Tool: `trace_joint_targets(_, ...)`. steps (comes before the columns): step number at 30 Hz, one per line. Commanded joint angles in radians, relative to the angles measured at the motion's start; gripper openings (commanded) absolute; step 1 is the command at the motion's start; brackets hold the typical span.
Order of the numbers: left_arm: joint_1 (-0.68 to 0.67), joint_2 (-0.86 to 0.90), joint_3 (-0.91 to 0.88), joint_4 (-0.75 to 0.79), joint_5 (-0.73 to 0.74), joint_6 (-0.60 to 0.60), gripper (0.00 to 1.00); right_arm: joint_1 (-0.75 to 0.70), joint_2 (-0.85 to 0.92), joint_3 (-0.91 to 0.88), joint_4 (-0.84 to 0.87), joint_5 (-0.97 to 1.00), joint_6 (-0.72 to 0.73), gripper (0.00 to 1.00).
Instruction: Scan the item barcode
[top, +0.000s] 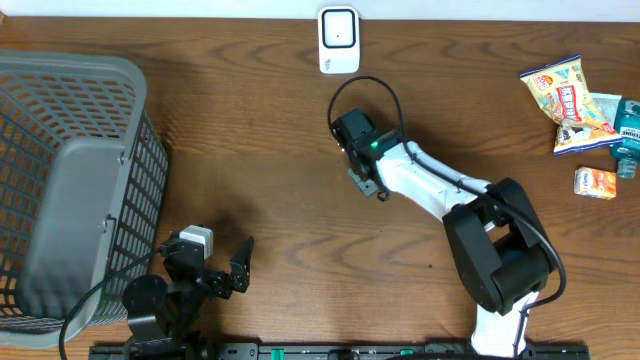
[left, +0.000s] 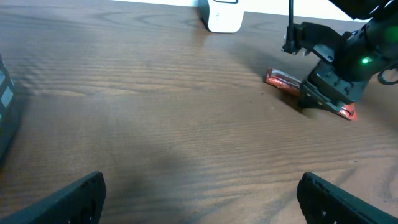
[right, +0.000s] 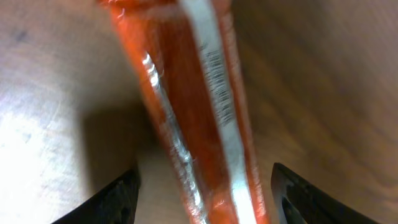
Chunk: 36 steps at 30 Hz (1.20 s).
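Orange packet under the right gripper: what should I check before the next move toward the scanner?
1. The orange packet lies on the table between the right gripper fingers: ok.
2. That gripper open, not gripping: ok.
3. Its barcode faces up at the wrist camera: not ok, only a silvery strip shows.
4. Print sharp enough to read: cannot tell, blurred.
5. Packet presented at the scanner: not ok, apart from it.
6. The left gripper open, away from the packet: ok.
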Motion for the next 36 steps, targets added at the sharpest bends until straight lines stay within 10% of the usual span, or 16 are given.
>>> trace_joint_targets(1,-0.004,-0.005,0.003,0.004,-0.002,0.006,0.98,-0.005,0.061,-0.069,0.039,0.067,0.037,0.67)
trace_joint_targets(7,-0.004,-0.005,0.003,0.004,-0.002,0.006,0.98,-0.028,0.181,-0.070,-0.028,-0.019,-0.070,0.61)
trace_joint_targets(10,-0.004,-0.005,0.003,0.004,-0.002,0.006,0.98,-0.027,0.234,-0.070,-0.089,-0.139,-0.095,0.31)
trace_joint_targets(17,-0.004,-0.005,0.003,0.004,-0.002,0.006,0.98,-0.042,0.284,-0.062,-0.144,-0.311,-0.093,0.01)
trace_joint_targets(28,-0.004,-0.005,0.003,0.004,-0.002,0.006,0.98,-0.174,0.082,0.280,-0.423,-0.827,-0.304,0.01)
trace_joint_targets(36,-0.004,-0.005,0.003,0.004,-0.002,0.006,0.98,-0.204,-0.052,0.291,-0.423,-0.740,-0.430,0.01)
